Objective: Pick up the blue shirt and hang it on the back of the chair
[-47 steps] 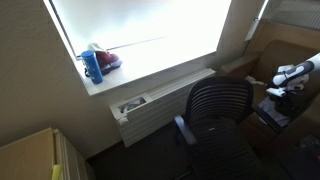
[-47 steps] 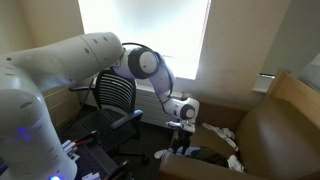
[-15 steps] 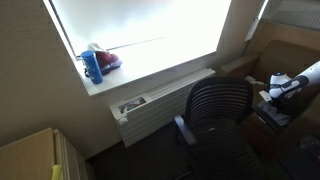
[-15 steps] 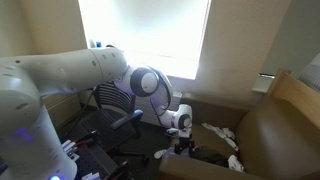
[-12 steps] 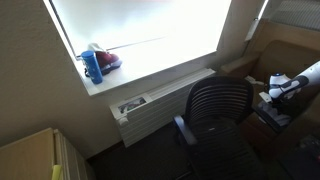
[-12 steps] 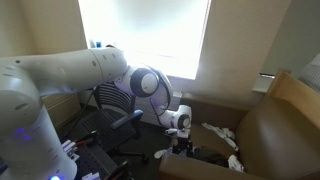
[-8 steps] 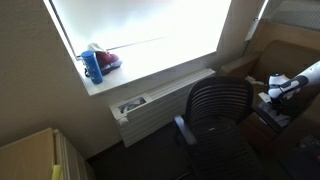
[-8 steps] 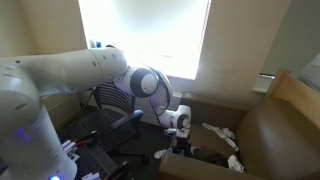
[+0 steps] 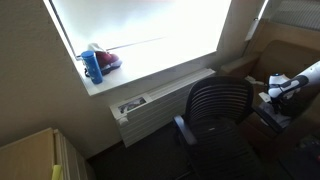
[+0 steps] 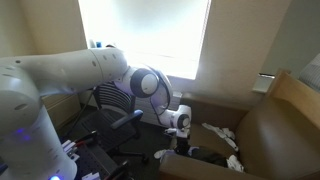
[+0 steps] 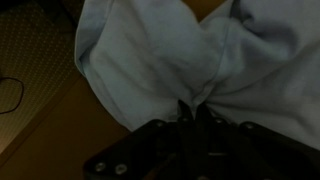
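The shirt (image 11: 150, 60) lies rumpled directly under the end effector (image 11: 197, 108), filling most of the wrist view over a brown surface (image 11: 45, 125). Its creases gather toward the fingertips, which stand close together with a fold of cloth between them, so the end effector appears to be pinching the shirt. Bunched like this, the shirt shows no clear long axis; the loose cloth spreads away from the fingers on both sides.

In both exterior views the end effector (image 10: 181, 143) (image 9: 272, 100) sits low beside the chair (image 10: 115, 95) (image 9: 218, 105), below the top of its backrest and apart from it. The shirt itself can be made out there. The arm (image 10: 90, 65) reaches past the chair with its wrist turned downward.

The coming move likely calls for a lift higher than the backrest's top edge, then a sweep across to the chair.
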Available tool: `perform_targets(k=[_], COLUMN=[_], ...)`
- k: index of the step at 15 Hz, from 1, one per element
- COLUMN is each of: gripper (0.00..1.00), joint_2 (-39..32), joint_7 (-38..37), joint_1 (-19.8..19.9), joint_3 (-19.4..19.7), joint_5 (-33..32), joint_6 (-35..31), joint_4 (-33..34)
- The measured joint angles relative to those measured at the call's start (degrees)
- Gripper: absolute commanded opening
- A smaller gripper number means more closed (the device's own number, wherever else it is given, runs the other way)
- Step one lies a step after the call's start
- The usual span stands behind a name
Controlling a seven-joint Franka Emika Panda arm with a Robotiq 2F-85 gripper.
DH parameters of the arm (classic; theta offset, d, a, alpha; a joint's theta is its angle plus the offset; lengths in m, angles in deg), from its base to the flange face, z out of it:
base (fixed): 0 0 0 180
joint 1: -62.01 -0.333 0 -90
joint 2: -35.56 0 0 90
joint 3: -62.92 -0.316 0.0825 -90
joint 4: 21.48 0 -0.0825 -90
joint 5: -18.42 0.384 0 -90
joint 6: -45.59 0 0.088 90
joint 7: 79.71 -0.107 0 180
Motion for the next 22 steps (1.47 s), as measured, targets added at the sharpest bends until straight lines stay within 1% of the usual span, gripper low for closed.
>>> perform_targets(k=[1,5,7,9,12,17,18,20,22], gripper=[0.00,0.01,0.01,0.01,0.01,0.01,0.01,0.01,0.01], joint_2=[0.0,0.3,2.0,5.8,12.8,25.1,27.1,31.5,36.1], joint_7=[0.0,1.9,2.3,3.0,3.3,3.3,3.4,4.8,8.2], joint_1=[0.2,0.9,1.9,2.9,4.0,3.9,3.5,2.7,3.2], joint_3=[-0.2,-0.1,-0.9,-1.6,-2.2,-2.4,-2.3,-2.7,-6.1], joint_5=[0.1,5.4,6.4,7.4,7.8,7.8,8.7,12.8,17.3], joint_6=[0.9,3.7,3.1,-0.1,-8.2,-27.7,-31.8,-40.2,-47.2], joint_4=[0.5,4.4,5.7,5.3,1.8,-9.1,-11.4,-16.4,-21.2])
